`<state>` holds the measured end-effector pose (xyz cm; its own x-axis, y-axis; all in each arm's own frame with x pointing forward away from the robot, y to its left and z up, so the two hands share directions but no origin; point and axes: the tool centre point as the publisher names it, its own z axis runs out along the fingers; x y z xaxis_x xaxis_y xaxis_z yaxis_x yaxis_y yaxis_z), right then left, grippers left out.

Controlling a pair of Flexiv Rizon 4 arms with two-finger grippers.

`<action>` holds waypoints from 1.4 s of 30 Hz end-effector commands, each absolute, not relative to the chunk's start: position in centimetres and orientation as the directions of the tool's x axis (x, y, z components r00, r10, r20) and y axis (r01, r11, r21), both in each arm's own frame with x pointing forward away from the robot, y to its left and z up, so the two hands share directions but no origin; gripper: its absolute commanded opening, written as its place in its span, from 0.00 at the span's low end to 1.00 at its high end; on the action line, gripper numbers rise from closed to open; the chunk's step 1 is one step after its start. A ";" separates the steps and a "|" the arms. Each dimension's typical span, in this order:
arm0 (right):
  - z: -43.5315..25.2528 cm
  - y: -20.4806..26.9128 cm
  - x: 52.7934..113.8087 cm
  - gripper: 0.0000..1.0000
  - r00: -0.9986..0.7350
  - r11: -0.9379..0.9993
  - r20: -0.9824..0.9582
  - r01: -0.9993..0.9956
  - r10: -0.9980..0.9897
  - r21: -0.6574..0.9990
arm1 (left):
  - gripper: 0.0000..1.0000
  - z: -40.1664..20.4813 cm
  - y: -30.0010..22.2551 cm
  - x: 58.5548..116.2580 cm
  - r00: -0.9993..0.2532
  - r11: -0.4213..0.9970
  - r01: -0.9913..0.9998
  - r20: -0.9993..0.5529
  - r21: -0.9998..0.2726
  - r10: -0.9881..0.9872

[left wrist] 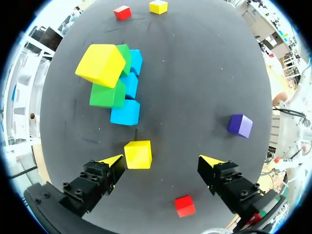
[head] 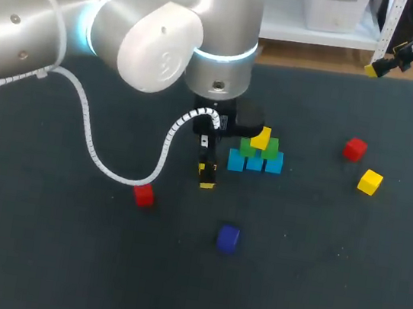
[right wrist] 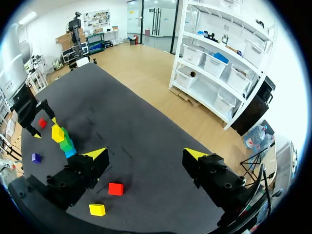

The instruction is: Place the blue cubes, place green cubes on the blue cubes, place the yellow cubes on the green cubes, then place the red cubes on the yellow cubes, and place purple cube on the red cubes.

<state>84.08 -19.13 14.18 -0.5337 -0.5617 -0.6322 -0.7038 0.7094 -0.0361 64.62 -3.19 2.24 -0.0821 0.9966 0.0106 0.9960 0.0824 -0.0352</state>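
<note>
Three blue cubes (head: 255, 162) lie in a row, with two green cubes (head: 259, 149) on them and a tilted yellow cube (head: 261, 138) on top. My left gripper (head: 206, 171) hangs just left of this stack, open. In the left wrist view a second yellow cube (left wrist: 138, 154) lies on the mat between the open fingers of the left gripper (left wrist: 163, 163), close to one tip. A purple cube (left wrist: 240, 125) and a red cube (left wrist: 185, 205) lie off to the sides. My right gripper (right wrist: 146, 156) is open and empty, high above the table's far right edge (head: 380, 65).
Loose on the dark mat are a red cube (head: 355, 149) and a yellow cube (head: 370, 181) at the right, a red cube (head: 143, 195) at the front left and the purple cube (head: 228, 237) in front of the stack. My left arm's white cable (head: 112, 168) loops over the mat.
</note>
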 end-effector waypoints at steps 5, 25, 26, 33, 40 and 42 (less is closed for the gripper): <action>14.2 -19.2 83.9 1.00 -0.533 0.709 -0.633 -0.704 -0.561 -0.036 | 1.00 1.2 -3.5 65.1 -0.112 0.114 0.991 0.024 -0.066 0.993; 14.2 -19.2 83.9 1.00 -0.533 0.709 -0.633 -0.704 -0.561 -0.036 | 1.00 0.7 -3.4 65.0 -0.136 0.138 0.987 0.030 -0.080 0.990; 14.2 -19.2 83.9 1.00 -0.533 0.709 -0.633 -0.704 -0.561 -0.036 | 1.00 0.7 -3.3 65.1 -0.140 0.142 0.987 0.031 -0.081 0.990; 14.2 -19.2 83.9 1.00 -0.533 0.709 -0.633 -0.704 -0.561 -0.036 | 0.44 0.6 -2.8 65.2 -0.168 0.171 0.982 0.044 -0.084 0.985; 14.2 -19.2 83.9 1.00 -0.533 0.709 -0.633 -0.704 -0.561 -0.036 | 0.00 0.4 -2.5 65.2 -0.180 0.184 0.979 0.050 -0.092 0.982; 14.2 -19.2 83.9 1.00 -0.533 0.709 -0.633 -0.704 -0.561 -0.036 | 0.00 0.4 -2.5 65.3 -0.180 0.184 0.978 0.053 -0.095 0.982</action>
<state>84.08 -19.13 14.18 -0.5337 -0.5617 -0.6322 -0.7038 0.7094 -0.0361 65.02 -2.44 0.43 -0.1812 0.9822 0.0499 0.9786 0.1851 -0.0896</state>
